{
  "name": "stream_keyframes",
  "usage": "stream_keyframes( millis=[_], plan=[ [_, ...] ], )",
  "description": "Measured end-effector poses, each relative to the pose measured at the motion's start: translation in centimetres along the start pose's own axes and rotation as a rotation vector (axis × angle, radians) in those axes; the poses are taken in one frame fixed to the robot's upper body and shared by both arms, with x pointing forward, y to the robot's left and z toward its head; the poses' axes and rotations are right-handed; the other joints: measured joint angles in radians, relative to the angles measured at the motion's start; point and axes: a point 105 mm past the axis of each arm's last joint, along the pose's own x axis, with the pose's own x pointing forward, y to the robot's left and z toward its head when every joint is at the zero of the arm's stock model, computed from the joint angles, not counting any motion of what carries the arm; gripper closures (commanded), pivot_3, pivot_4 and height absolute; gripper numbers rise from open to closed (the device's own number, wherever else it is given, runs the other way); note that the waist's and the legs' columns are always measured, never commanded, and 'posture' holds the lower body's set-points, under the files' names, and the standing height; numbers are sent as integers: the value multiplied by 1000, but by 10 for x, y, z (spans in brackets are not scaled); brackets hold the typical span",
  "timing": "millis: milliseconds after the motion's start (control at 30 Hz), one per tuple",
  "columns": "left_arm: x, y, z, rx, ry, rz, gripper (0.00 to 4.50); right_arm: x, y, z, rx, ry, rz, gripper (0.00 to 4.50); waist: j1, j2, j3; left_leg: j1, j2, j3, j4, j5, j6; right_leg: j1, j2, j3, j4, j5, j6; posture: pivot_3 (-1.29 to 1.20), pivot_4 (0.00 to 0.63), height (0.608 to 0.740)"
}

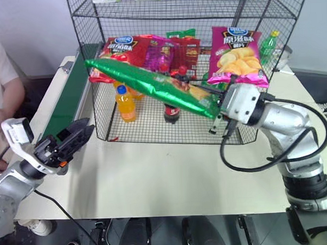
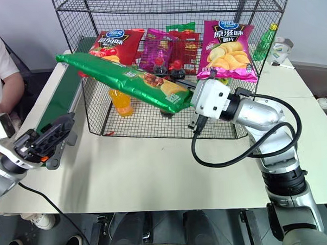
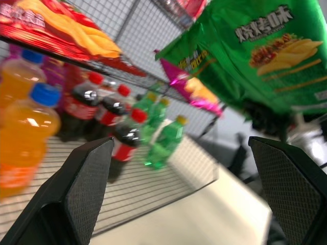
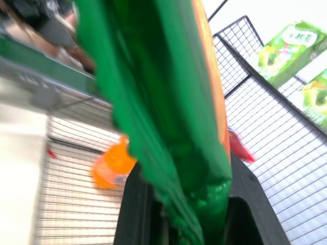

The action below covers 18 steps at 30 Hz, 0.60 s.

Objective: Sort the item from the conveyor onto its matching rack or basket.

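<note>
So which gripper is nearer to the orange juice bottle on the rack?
The left gripper is nearer: it is open at the table edge beside the bottle. The right gripper, shut on the green crisp bag, is on the bottle's far side.

One green crisp bag [image 1: 151, 82], up in the air. Two red crisp bags, one purple crisp bag and one pink crisp bag [image 1: 236, 57] standing in the one black wire rack [image 1: 94, 28]. Two orange drink bottles [image 3: 23, 127], side by side. At least three cola bottles [image 3: 125, 145] with red caps. Several green bottles [image 3: 166, 143], exact number hard to tell. One conveyor [image 1: 67, 102]. One bench [image 1: 155, 177].
</note>
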Motion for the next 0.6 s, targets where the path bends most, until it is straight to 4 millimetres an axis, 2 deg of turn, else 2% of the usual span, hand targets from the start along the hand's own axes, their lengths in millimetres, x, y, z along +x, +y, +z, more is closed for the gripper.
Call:
stream_keyframes(
  millis=[67, 133, 267, 333, 433, 600],
  plan=[
    [4, 1, 1, 56, 8, 1, 0, 2, -12, -18, -191, 117, -33, 4287, -1, 0, 0, 0, 0, 0, 1, 0, -1, 0, 0, 0, 0, 0, 0, 0, 150, 739],
    [5, 3, 2, 100, 1, 14, 0, 0, -24, -27, -328, 185, -86, 4287, -2, 0, 0, 0, 0, 0, 0, 2, -4, 0, 0, 0, 0, 0, 0, 0, 150, 739],
    [5, 4, 3, 155, -11, 34, 0, 3, -37, -26, -477, 214, -208, 4287, -8, 0, 0, -1, 1, 0, -1, 3, -6, -2, 1, 1, 1, 0, 0, 0, 150, 739],
    [3, 4, 1, 186, 6, 45, 0, 4, -42, -30, -503, 255, -244, 4287, -9, 0, 0, -1, 1, 1, -1, 4, -6, -2, 1, 1, 1, 0, 0, 0, 150, 739],
    [2, 5, 0, 247, 21, 68, 0, 8, -48, -45, -478, 347, -281, 4287, -6, 0, 0, 0, 1, 0, 0, 3, -5, -2, 1, 1, 2, 0, 0, 0, 150, 739],
    [8, 1, 0, 319, 18, 60, 0, 29, -56, -57, -372, 415, -354, 4287, -9, 0, 0, 0, 1, 0, 0, 2, -3, -2, 0, 1, 4, 0, 0, 0, 150, 739]
  ],
)
